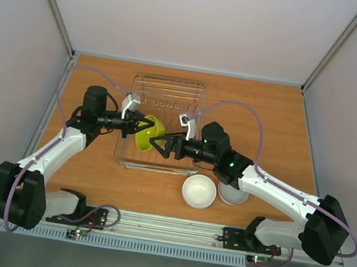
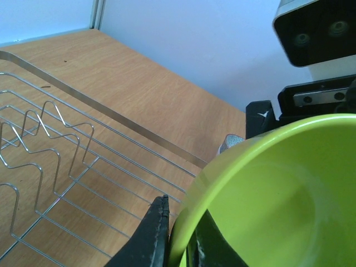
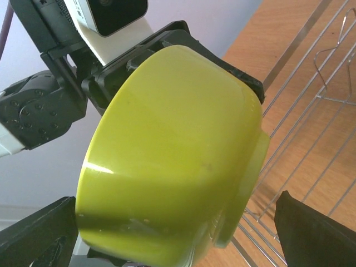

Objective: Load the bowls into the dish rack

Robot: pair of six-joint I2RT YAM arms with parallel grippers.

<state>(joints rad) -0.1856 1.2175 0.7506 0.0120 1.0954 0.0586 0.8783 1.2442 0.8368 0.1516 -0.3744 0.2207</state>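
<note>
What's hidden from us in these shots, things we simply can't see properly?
Top view: the right arm covers part of the grey bowl; the lime green bowl hides some dish rack wires.
Left wrist view: that bowl runs off the right and bottom edges.
Right wrist view: it blocks most of the left pincer holding it.

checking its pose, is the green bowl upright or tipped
Tipped on its side: the lime green bowl, rim pinched by the left end effector, shows its base to the right wrist camera.

Above dish rack (image 1: 168, 92) (silver wire): lime green bowl (image 1: 149, 134), was plain, glossy. Near rack: white bowl (image 1: 199, 191), grey bowl (image 1: 231, 197). Table (image 1: 274, 121) showed orange-brown wood grain.
</note>
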